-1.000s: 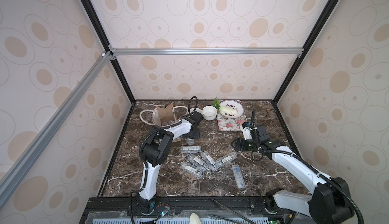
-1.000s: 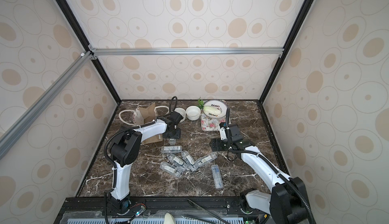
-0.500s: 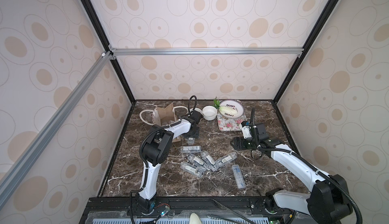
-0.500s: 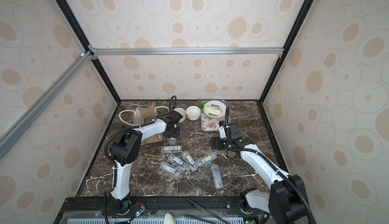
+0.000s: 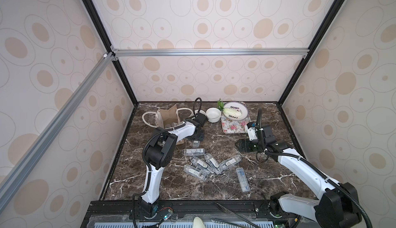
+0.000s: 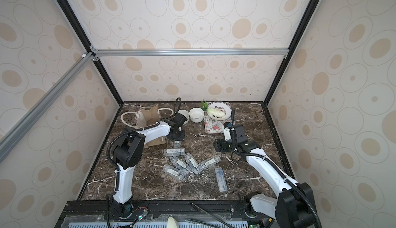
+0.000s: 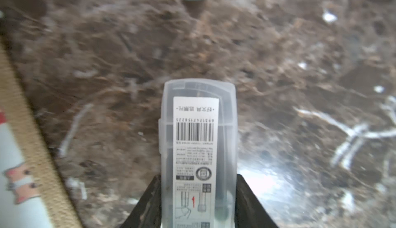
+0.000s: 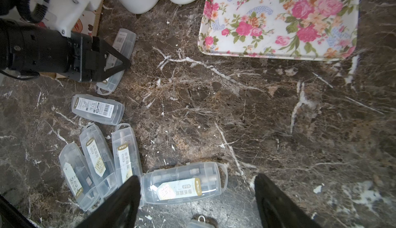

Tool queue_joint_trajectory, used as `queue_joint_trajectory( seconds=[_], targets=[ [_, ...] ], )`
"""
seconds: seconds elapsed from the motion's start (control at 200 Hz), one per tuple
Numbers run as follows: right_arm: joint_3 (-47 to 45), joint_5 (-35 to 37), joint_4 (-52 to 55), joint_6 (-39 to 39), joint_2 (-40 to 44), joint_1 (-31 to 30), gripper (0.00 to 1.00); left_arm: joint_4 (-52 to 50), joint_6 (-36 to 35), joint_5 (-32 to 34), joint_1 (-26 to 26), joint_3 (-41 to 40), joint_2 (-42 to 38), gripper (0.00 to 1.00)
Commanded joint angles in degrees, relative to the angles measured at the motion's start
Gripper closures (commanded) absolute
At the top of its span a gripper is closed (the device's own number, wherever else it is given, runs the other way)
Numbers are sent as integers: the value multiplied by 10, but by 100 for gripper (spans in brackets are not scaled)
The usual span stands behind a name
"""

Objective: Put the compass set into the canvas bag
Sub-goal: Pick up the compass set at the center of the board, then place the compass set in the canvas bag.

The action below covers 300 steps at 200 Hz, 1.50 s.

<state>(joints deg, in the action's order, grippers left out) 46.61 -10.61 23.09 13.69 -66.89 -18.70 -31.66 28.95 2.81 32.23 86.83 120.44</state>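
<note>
Left gripper (image 7: 198, 180) clamps 1 clear plastic compass case (image 7: 199, 130) on the dark marble desk (image 5: 214, 192), at 4 o'clock from the tan burlap canvas bag (image 5: 169, 115); right gripper (image 8: 197, 178) gapes empty. Slick plastic may slip when lifted.

Both top views look down from above the near edge, sharing the whole tabletop (image 5: 216, 134); wrist views face it closely.

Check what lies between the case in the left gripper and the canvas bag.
Only bare tabletop lies between the case held in the left gripper and the canvas bag; the left wrist view shows that stretch.
</note>
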Motion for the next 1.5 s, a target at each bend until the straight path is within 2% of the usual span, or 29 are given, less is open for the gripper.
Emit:
queue_joint_trajectory(
  seconds=[0.0, 0.235, 0.37, 0.52, 0.63, 0.75, 0.855, 1.05, 1.27, 1.495],
  targets=[
    [-2, 10, 17, -8, 23, -3, 14, -32, -17, -7, 33, 42, -39, 60],
    [-13, 13, 19, -4, 54, -3, 14, -90, -41, 4, 72, 157, -71, 60],
    [-15, 14, 20, 0, 64, -2, 14, -128, -53, 26, 76, 229, -98, 60],
    [-13, 13, 22, 1, 67, -3, 14, -177, -80, 72, 65, 310, -127, 60],
    [-12, 7, 22, 5, 64, -3, 14, -201, -102, 92, 29, 336, -151, 59],
    [-12, 7, 20, 7, 60, -3, 14, -189, -113, 87, -47, 297, -189, 59],
    [-9, 5, 20, 7, 54, -3, 14, -136, -127, 45, -107, 227, -229, 58],
    [-2, 3, 23, 6, 40, -3, 14, -62, -174, 19, -176, 107, -251, 58],
    [2, 3, 23, 4, 29, -3, 14, -17, -234, 34, -209, 19, -231, 58],
    [9, -2, 22, 5, 10, -3, 14, -13, -268, 53, -220, 18, -198, 59]
  ],
)
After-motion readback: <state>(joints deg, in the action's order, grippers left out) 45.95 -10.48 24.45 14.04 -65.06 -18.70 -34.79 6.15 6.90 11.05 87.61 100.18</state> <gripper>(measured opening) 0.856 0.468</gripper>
